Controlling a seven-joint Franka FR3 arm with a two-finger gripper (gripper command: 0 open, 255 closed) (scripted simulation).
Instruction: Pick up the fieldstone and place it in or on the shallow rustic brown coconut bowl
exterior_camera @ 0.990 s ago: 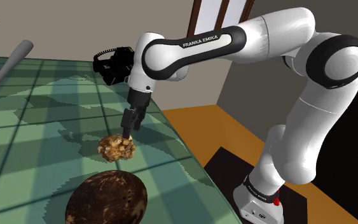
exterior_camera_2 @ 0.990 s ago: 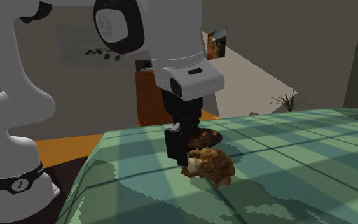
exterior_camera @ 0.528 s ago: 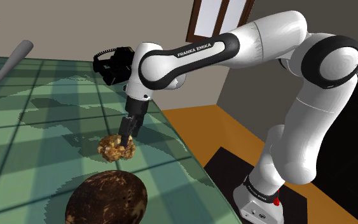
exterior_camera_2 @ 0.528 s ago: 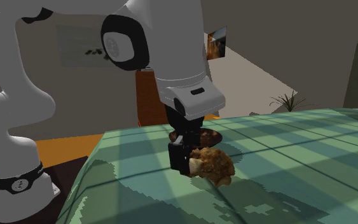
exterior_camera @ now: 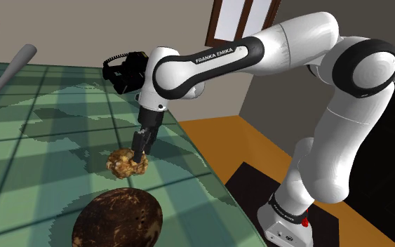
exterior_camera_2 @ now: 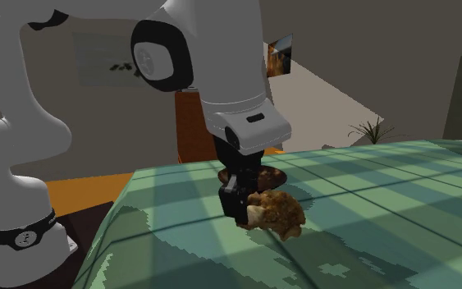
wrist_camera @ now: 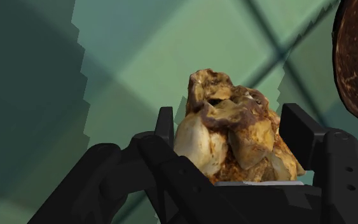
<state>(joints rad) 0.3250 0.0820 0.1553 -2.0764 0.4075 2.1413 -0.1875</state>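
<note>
The stone [wrist_camera: 234, 140] lies on the green chequered bench [exterior_camera: 34, 161], directly under the gripper [exterior_camera: 140, 154] and between its two fingers. In the wrist view we see one finger on each side of the stone. Both appear to press against its flanks, so we judge the gripper to be clamped on the stone. The stone appears to rest on the bench; we see no gap beneath it.

The grip is off-centre. In the second exterior view the fingers sit at the stone's end toward that view's left, and most of the lump extends toward that view's right. In the shoulder view the fingers likewise meet the stone at its right-hand end. We therefore expect the free end to sag or twist once the stone is lifted.

The relation that governs the coming move is the bearing from gripper to bowl [exterior_camera: 118, 219]. In the shoulder view the dark brown bowl lies below the stone and slightly to the left, near it but not touching. In the wrist view part of the bowl's rim appears beside one finger. A strip of bare bench separates the rim from the stone.

We judge the next step to be a straight lift to clear the rim. A short carry toward the shoulder view's lower left should follow, ending above the bowl's hollow.
</note>
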